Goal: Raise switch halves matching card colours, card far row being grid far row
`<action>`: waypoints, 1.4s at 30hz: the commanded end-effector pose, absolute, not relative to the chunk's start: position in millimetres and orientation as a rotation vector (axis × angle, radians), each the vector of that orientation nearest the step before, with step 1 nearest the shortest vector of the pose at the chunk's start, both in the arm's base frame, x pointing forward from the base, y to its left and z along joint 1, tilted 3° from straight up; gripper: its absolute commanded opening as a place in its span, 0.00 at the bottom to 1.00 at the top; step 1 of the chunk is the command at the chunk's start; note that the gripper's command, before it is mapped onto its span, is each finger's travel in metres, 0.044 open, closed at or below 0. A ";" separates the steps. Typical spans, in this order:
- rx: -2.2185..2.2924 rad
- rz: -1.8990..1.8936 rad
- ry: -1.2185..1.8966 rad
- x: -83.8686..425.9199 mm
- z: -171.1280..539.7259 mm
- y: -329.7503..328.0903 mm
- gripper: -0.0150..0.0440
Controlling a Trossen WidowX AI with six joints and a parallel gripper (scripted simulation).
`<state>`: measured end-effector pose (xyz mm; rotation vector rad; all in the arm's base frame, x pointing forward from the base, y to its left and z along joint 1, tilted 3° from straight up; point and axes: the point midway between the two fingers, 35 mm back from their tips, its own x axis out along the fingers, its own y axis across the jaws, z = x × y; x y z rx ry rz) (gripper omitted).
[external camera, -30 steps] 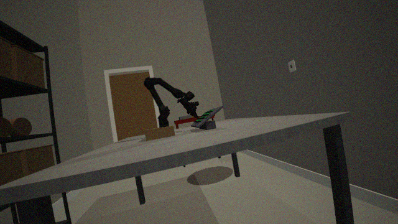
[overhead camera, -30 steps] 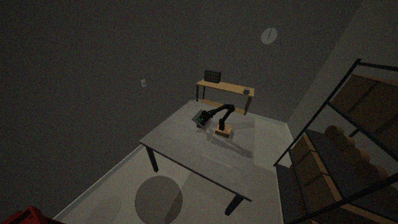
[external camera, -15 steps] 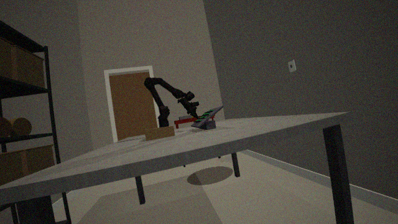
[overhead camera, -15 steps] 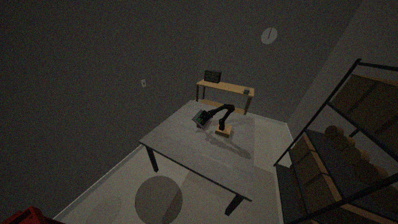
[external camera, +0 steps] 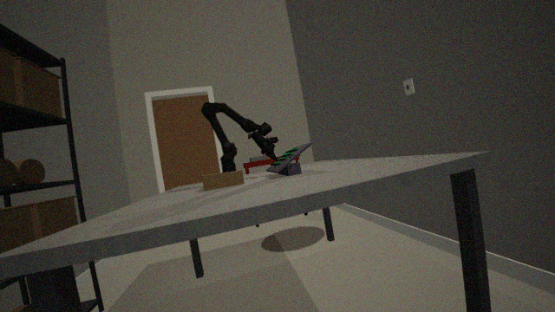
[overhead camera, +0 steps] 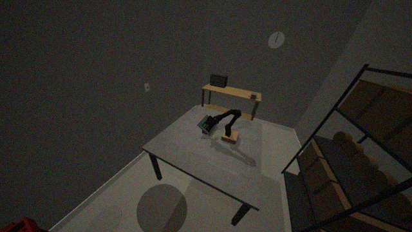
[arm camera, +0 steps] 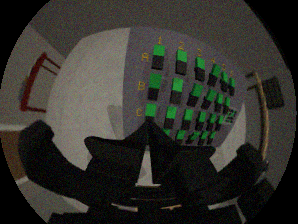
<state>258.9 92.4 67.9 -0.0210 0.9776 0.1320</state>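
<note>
Holds fingers clenched on nothing, with dim grey walls [overhead camera: 96, 48] [external camera: 368, 130] [arm camera: 200, 20] beyond, a grey table [overhead camera: 193, 154] [external camera: 390, 169] [arm camera: 85, 75] below, and a tilted switch panel [overhead camera: 200, 124] [external camera: 303, 151] [arm camera: 134, 50] right at the tips. Overlaps switch C1 [arm camera: 150, 111]; cannot tell contact. Shows the card [arm camera: 230, 116] off right.

A grey surface [overhead camera: 193, 161] [external camera: 347, 182] on dark legs carries the tilted switch panel [overhead camera: 202, 127] [external camera: 284, 162] [arm camera: 135, 85]. Near the panel, apart from it, a light wooden block [overhead camera: 229, 139] [external camera: 223, 180] lies directly on the surface, under the arm's foot.
</note>
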 end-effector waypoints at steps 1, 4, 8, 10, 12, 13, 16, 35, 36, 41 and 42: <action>-0.022 0.136 0.976 259.7 67.4 92.9 0.25; -0.022 0.136 0.976 259.9 67.1 93.0 0.25; -0.022 0.136 0.976 260.2 66.6 93.0 0.25; -0.022 0.136 0.976 260.3 66.4 93.0 0.25; -0.022 0.136 0.976 260.5 66.2 93.1 0.25; -0.022 0.136 0.976 260.5 66.0 93.1 0.25; -0.021 0.133 0.984 252.6 82.9 92.1 0.25; -0.022 0.136 0.994 202.5 84.8 85.7 0.25; -0.022 0.136 0.986 207.2 76.4 86.5 0.25; -0.022 0.136 0.980 210.5 69.7 86.8 0.25; -0.022 0.136 0.980 210.5 69.7 86.8 0.25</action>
